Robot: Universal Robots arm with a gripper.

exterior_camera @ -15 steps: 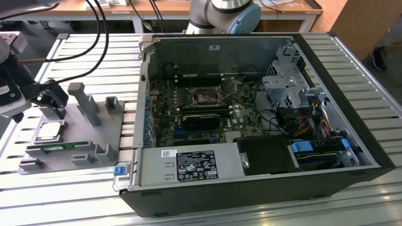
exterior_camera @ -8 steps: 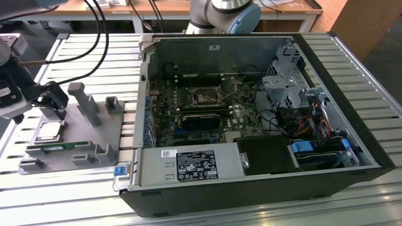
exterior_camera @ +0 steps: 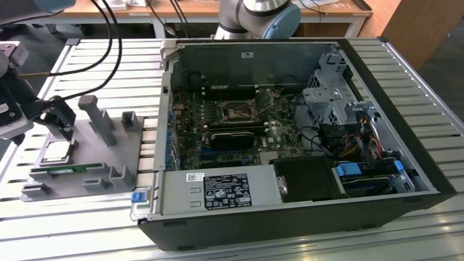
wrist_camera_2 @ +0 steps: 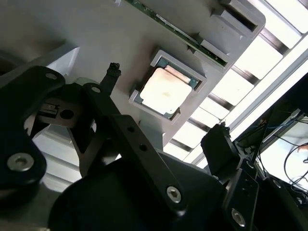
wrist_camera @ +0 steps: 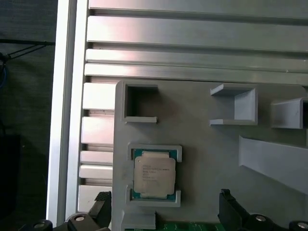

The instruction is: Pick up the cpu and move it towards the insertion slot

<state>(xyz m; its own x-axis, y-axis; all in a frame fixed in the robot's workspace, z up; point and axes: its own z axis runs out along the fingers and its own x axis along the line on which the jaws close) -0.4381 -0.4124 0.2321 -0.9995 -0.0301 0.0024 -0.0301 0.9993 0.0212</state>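
Over the grey plastic recess, the wide-open hand (empty) hovers above the square silvery cpu.

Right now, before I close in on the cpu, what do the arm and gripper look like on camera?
The arm is a silver-grey tube with pale blue joint caps. The gripper is matt black, built of flat linkage bars pinned with silver screws and ending in narrow fingertips. Black cables run down toward it.
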